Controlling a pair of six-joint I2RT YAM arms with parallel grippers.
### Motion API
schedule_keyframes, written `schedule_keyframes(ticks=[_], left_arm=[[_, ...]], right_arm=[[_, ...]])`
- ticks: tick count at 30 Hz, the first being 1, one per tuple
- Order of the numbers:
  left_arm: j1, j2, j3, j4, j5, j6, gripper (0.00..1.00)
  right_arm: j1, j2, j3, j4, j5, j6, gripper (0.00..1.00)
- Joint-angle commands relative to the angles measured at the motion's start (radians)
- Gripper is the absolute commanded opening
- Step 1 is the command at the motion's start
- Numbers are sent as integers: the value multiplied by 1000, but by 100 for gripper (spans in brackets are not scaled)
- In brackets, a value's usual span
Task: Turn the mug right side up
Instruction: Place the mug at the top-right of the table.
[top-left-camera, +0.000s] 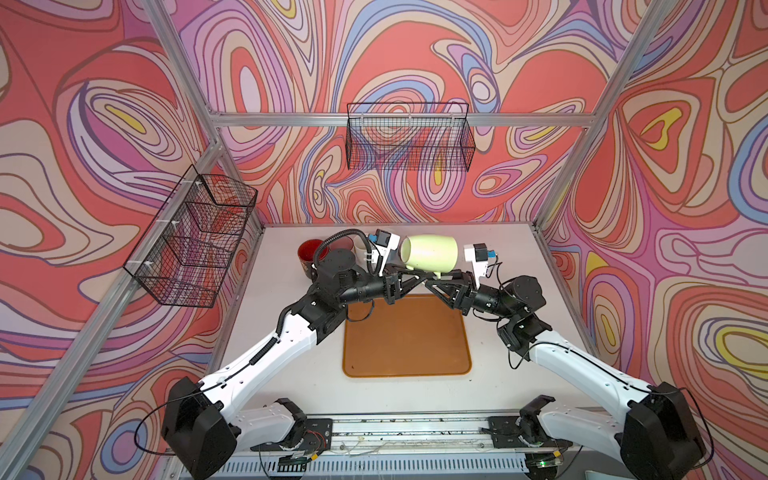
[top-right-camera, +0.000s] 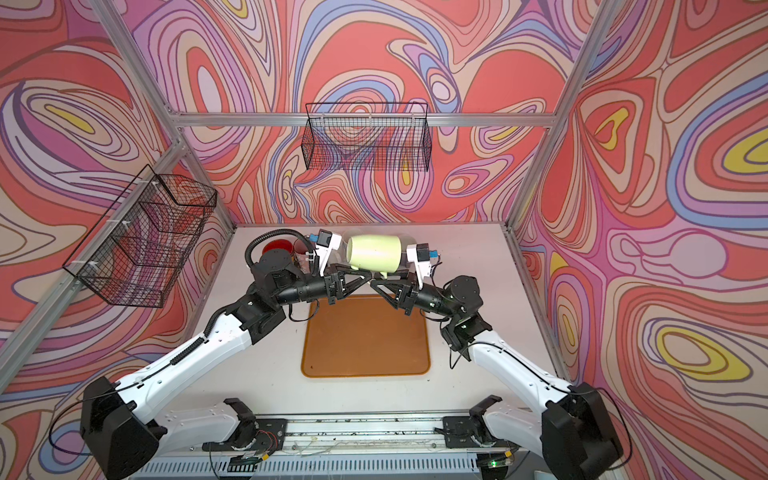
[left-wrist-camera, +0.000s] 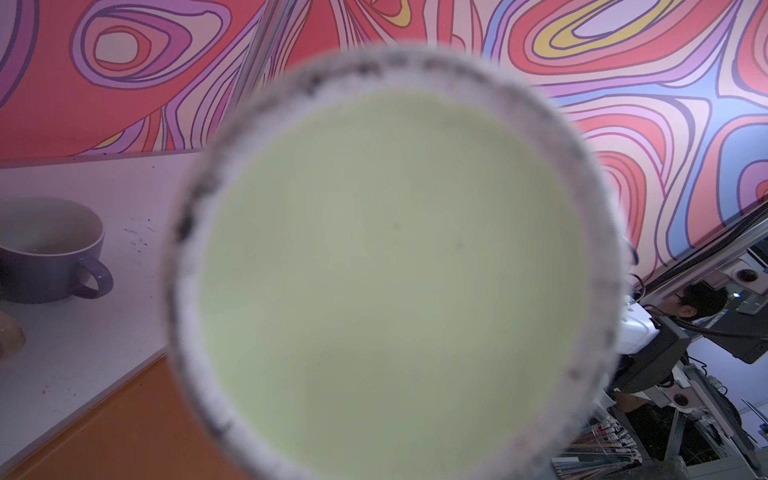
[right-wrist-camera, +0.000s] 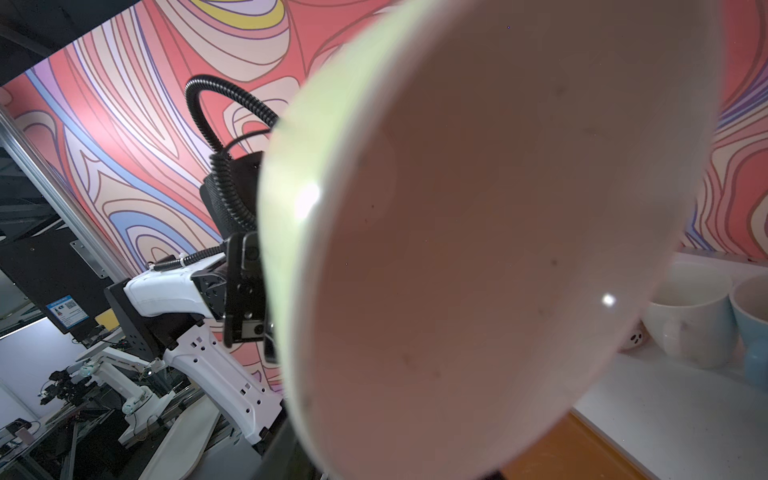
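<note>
Mug position: mug (top-left-camera: 430, 252) (top-right-camera: 376, 252) is off the table (top-left-camera: 415, 395), in the air over its back part, beyond the far edge of the orange tray (top-left-camera: 407, 336).
Mug attitude: lying on its side; base toward the left arm, mouth toward the right arm, handle (top-left-camera: 437, 274) on the underside.
Left gripper: left gripper (top-left-camera: 423, 276) extends under the mug from the left; jaws drawn almost together at the handle, carrying the mug.
Right gripper: right gripper (top-left-camera: 435, 284) extends from the right, tips just beside the left gripper's below the mug; jaw gap and any grasp cannot be told.
Left wrist view: blurred pale green base (left-wrist-camera: 395, 270) with a rough, soiled white ring fills most of the frame.
Right wrist view: mug mouth and pale inside (right-wrist-camera: 498, 228) fill most of the frame.
Other cups: red cup (top-left-camera: 309, 249) upright at the back left of the table; grey-blue cup (left-wrist-camera: 45, 249), white cup (right-wrist-camera: 690, 316) and light blue cup (right-wrist-camera: 754, 307) upright on the table.
Walls: back basket (top-left-camera: 409, 137) of wire on the rear wall; side basket (top-left-camera: 195, 237) on the left wall.
</note>
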Motion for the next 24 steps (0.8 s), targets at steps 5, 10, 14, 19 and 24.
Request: schedule_keyframes(ticks=[5,10,14,19,24], left_arm=[[4,-23,-30,143,29,-14,0],[5,-21,-62,191,34,-37,0],[5,-17,-115,277,25,-84,0],[4,2,-157,353,18,-121,0],[5,18,-196,425,19,-153,0]], right_arm=[[-13,15,49,49,-19,29,31],[-16,23,50,100,-23,71,22],[-22,25,41,154,-9,112,23],[-23,65,33,280,-3,196,17],[-26,119,32,400,-2,275,15]])
